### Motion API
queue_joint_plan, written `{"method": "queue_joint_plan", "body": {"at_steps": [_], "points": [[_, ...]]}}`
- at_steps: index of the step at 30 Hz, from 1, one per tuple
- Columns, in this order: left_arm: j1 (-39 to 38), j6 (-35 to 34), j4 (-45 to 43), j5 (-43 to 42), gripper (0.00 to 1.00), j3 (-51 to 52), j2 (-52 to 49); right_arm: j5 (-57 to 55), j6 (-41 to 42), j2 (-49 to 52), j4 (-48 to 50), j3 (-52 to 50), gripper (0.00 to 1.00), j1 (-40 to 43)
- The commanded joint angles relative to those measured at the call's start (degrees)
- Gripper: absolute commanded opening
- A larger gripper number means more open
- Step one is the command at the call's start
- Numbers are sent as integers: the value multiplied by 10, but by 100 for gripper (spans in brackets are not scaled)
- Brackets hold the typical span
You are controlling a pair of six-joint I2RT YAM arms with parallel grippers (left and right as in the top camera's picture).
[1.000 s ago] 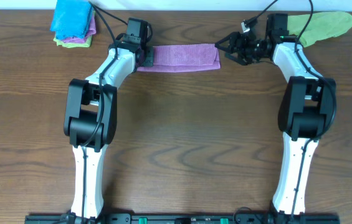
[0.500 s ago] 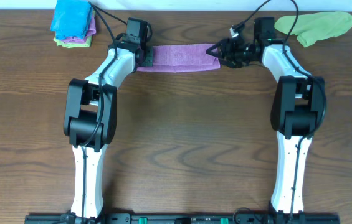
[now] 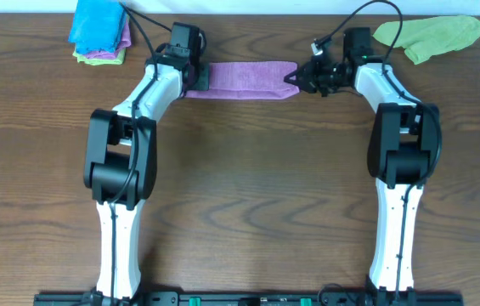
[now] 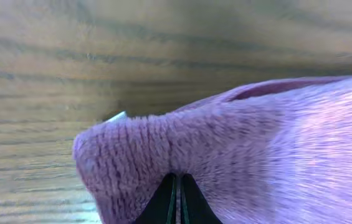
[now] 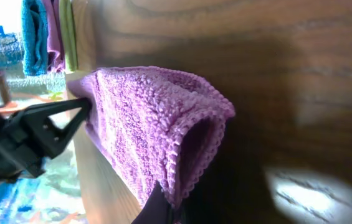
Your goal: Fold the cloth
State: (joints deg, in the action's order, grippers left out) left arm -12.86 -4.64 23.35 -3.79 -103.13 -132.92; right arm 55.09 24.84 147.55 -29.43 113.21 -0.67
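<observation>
Purple cloth [image 3: 241, 80], folded into a long narrow strip, flat on the wooden surface [image 3: 248, 187] near its far edge. Held at both short ends. Left pincer [image 3: 195, 78] clamped on the left end: from the left wrist, two dark fingertips pressed together at the bottom of the view, with a bunched ridge of pile pinched between them. Right pincer [image 3: 295, 78] closed on the right end: from the right wrist, doubled terry edge curled over into a loop, two black fingertips together at the bottom of the view, pinching the fabric's edge. Strip straight and level between the two arms. At the far left corner, stack of folded cloths [image 3: 99, 32], blue on top, purple and green beneath. At the far right corner, green cloth [image 3: 431, 36], loosely spread, well apart from the strip.
</observation>
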Motion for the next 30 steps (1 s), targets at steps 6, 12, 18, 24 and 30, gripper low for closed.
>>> {"method": "queue_joint_plan", "body": {"at_steps": [6,12,18,24,30], "points": [[1,-3,14,-9,6,-14,177,-107,-91,-99,-155,6,1,31],[1,-3,55,-9,6,-14,246,-298,-147,-188,-295,6,1,38],[1,-18,93,-29,6,-14,267,-426,-147,-253,-326,6,1,17],[2,-18,94,-50,6,-14,297,-482,-170,-246,-318,6,1,-56],[2,-18,101,-50,6,-14,340,-562,-178,-227,-286,6,1,-126]]}}
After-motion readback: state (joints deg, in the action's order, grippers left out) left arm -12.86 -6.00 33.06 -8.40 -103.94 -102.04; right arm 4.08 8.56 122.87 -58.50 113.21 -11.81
